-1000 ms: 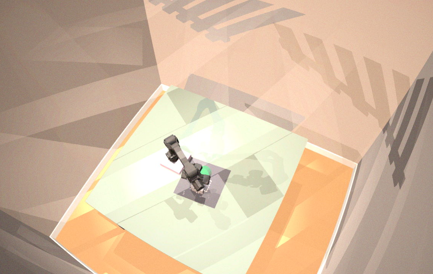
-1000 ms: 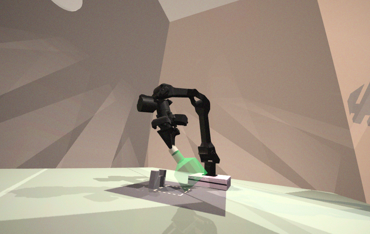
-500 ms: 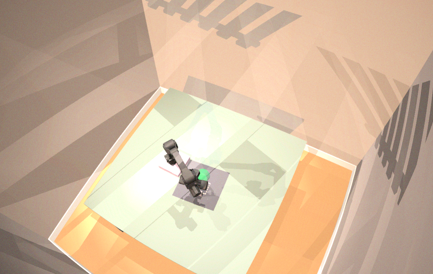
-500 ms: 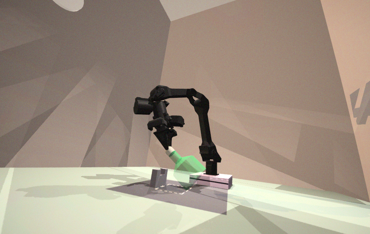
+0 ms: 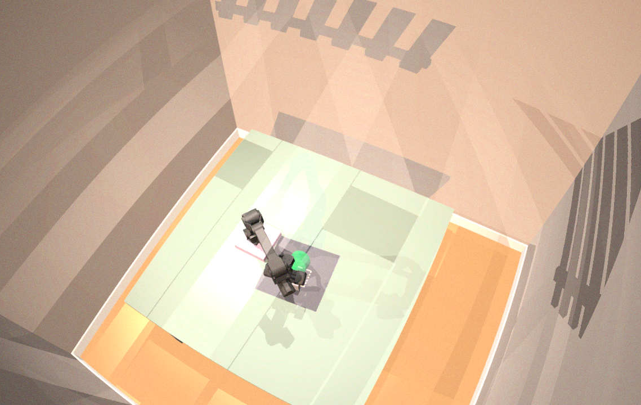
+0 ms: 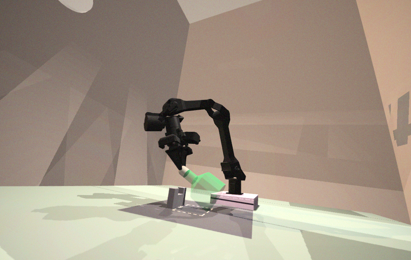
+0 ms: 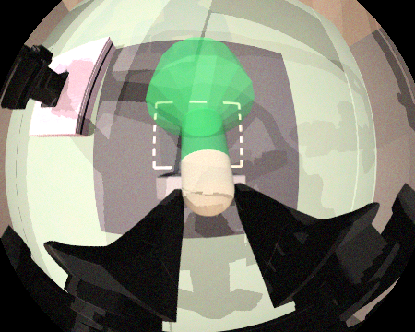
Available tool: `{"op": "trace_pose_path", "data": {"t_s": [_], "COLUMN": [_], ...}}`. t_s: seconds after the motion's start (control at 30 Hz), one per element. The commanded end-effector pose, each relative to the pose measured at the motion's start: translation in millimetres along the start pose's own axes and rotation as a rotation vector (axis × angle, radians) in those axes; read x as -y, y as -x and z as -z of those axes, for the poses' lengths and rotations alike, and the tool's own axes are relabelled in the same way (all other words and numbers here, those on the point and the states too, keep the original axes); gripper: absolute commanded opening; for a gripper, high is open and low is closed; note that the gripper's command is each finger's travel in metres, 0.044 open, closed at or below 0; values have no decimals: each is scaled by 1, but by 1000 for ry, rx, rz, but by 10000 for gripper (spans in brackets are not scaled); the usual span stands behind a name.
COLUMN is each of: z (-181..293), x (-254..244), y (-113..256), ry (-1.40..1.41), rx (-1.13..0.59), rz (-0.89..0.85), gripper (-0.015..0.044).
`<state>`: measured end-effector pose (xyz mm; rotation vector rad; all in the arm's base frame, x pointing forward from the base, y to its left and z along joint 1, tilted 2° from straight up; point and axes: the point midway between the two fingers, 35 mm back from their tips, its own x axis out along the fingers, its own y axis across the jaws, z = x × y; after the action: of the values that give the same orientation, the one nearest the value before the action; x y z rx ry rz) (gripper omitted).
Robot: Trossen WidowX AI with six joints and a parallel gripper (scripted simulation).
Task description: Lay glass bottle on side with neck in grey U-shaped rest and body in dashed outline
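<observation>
The green glass bottle (image 5: 300,260) (image 6: 207,186) (image 7: 200,78) with a pale neck end is tilted well over, neck up toward the grey rest and body toward the arm's base. My gripper (image 6: 182,168) (image 7: 207,192) is shut on its pale neck end. The neck is above and a little to the base side of the grey U-shaped rest (image 6: 175,198) (image 7: 167,186), which the neck partly hides in the wrist view. The dashed outline (image 6: 187,213) (image 7: 154,138) lies beside the rest; the body is over its far part and beyond. Whether the body touches the mat is unclear.
The dark mat (image 5: 323,282) (image 6: 232,222) (image 7: 272,78) lies under the rest and outline. The arm's pinkish base block (image 5: 248,247) (image 6: 239,202) (image 7: 71,99) stands close by the mat, behind the bottle body in the exterior view.
</observation>
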<state>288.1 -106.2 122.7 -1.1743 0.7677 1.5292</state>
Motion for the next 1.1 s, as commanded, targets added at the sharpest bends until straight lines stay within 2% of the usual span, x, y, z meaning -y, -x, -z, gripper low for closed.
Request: {"op": "trace_pose_path", "data": {"t_s": [0.0, 1.07], "z": [7, 30], "x": [0, -3], "y": [-4, -14], "ry": [1, -7], "rx": [-1, -2], "rz": [-3, 12], "gripper": [127, 127]}}
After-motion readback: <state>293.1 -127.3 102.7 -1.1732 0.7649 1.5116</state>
